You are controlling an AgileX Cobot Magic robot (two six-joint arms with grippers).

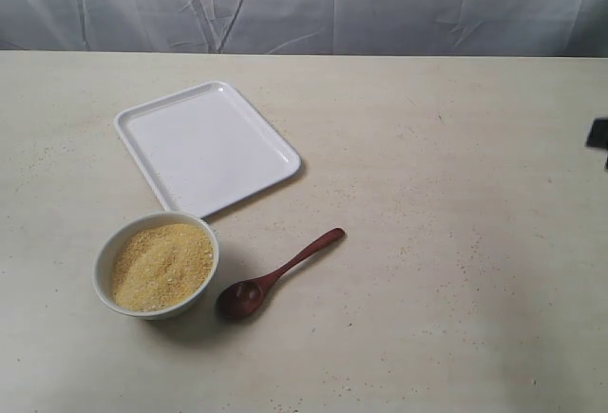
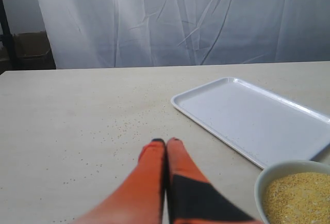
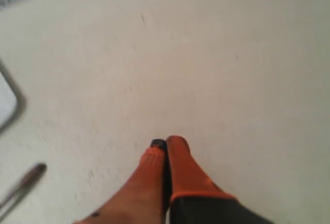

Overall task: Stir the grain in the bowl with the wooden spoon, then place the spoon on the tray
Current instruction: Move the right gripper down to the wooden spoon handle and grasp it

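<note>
Looking across the table (image 1: 456, 195), I'll start at the left edge. My left tool (image 2: 166, 142) hangs over bare tabletop, its orange fingers (image 2: 152, 158) pressed together with nothing between them. Close by, the bowl (image 1: 103, 263) stands upright toward the near-left corner, and the grain (image 1: 161, 266) fills it in a sandy yellow mound almost up to the rim. Behind the bowl, toward the far edge, the tray (image 1: 207, 147) lies flat, turned at an angle to the table's edges. Its nearest corner comes just beside the bowl's rim, and I can't tell whether the two touch.

Moving right, the wooden spoon (image 1: 281, 273) lies on the table just beside the bowl. Its glossy scoop end faces up next to the bowl, and the handle points away toward the far-right corner. Fine specks (image 1: 456, 261) dot the table around it.

Over on the right side, my right tool (image 3: 167, 142) hovers above bare table, fingers together and holding nothing. That view is blurred, but the spoon's handle shows apart from the tool. A dark shape (image 1: 598, 134) pokes in at the right edge, with too little showing to say what it is.
</note>
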